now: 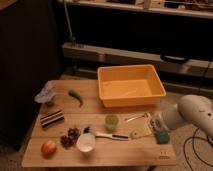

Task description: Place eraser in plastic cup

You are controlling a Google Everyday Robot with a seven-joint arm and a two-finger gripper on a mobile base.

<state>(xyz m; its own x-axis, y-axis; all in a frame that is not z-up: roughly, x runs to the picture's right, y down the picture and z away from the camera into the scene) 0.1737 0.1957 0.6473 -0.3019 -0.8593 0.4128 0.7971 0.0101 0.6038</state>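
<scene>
Eraser [52, 119] is lying flat at the cup's [111, 121] 9 o'clock, long axis running 8-to-2 o'clock. Gripper [148, 124] is hovering wide open at the cup's 3 o'clock.

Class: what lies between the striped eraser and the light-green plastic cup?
In the camera view, only bare table lies between the eraser and the plastic cup; the grapes sit nearer the front edge. The pincer is right of the cup.
</scene>
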